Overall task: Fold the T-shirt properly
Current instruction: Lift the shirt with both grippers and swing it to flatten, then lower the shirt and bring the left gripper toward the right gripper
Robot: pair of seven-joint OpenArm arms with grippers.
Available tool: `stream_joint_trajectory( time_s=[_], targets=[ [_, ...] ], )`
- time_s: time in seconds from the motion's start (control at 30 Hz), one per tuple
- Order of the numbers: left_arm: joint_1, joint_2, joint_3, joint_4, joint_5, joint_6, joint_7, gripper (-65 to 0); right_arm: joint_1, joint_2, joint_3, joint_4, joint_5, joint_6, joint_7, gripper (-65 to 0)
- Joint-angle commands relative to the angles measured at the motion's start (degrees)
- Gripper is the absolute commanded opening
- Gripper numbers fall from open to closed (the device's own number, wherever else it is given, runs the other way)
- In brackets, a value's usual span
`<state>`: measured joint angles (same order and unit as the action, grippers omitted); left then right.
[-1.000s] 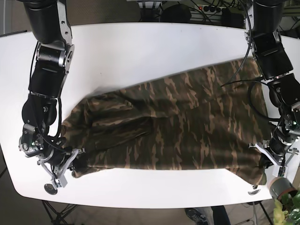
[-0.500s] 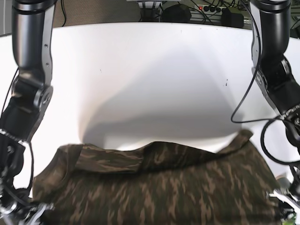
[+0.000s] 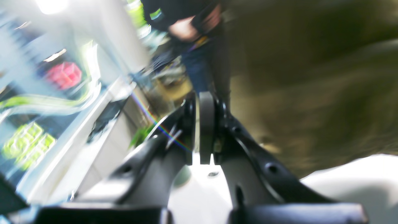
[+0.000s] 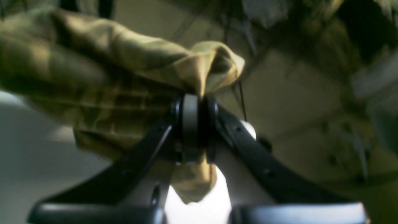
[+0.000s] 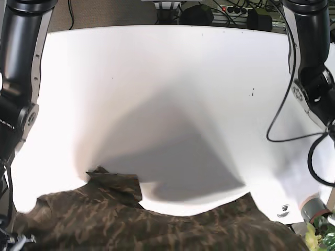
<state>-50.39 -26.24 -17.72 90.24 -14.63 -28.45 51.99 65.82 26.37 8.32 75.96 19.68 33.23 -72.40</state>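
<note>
The camouflage T-shirt (image 5: pixel 157 230) hangs lifted along the bottom edge of the base view, off most of the white table (image 5: pixel 167 94). In the right wrist view my right gripper (image 4: pixel 194 99) is shut on a bunched fold of the shirt (image 4: pixel 93 71), and fabric also hangs below the pads. In the left wrist view my left gripper (image 3: pixel 202 99) is shut, with the blurred shirt (image 3: pixel 311 93) spreading from it to the right. Both grippers are out of the base view, below its bottom edge.
The arm on the left (image 5: pixel 21 63) and the arm on the right (image 5: pixel 314 63) stand along the table's sides, with a black cable (image 5: pixel 277 125) hanging by the right one. A grey cylinder (image 5: pixel 314 209) and a green plant (image 5: pixel 322 232) sit beyond the front right corner. A person (image 3: pixel 192 25) stands past the table.
The shirt was already held up off the table a second ago. Both arms have lifted it higher and pulled it toward the front edge, so much more bare table shows.
</note>
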Motion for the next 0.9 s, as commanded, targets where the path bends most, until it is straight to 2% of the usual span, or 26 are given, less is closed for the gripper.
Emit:
stream_joint_trajectory(
  time_s=[0.0,0.2,0.27,0.4,0.6,0.73,0.77,0.87],
  targets=[
    [1.20,-0.35,0.00,2.82,-0.80,0.01,-0.95,-65.0,-0.64,0.66,0.25,2.23,1.02,-0.05,0.97,-62.6],
    [10.17,-0.44,-2.37,6.95,-0.97,-0.08,-0.95,-65.0,-10.83,0.49,0.87,9.18,1.02,-0.05,0.09,-62.6],
    [13.86,-0.35,-4.22,8.44,-1.06,-0.08,-0.95,-65.0,-15.58,0.14,3.86,11.99,1.11,0.04,-0.26,-62.6],
    [20.11,-0.18,-5.63,9.15,-1.32,-0.08,-1.13,-65.0,-22.44,-2.50,7.82,14.01,1.11,1.18,-0.26,-62.6],
    [28.11,0.44,-5.45,9.41,-1.32,-0.08,-1.31,-65.0,-32.46,-5.84,12.30,18.59,1.11,1.36,-0.17,-62.6],
    [30.92,3.34,-5.45,9.15,-0.97,-0.08,-2.71,-65.0,-38.00,-8.04,14.14,21.22,1.11,1.36,-0.17,-62.6],
    [31.27,3.69,-5.36,9.06,-0.97,-0.08,-2.80,-63.9,-38.88,-8.30,14.41,21.93,1.11,1.36,-0.17,-62.6],
    [31.80,5.36,-3.34,8.09,-0.88,0.18,-3.42,-51.8,-41.69,-9.80,14.32,23.60,1.02,1.36,-0.08,-62.6]
  ],
)
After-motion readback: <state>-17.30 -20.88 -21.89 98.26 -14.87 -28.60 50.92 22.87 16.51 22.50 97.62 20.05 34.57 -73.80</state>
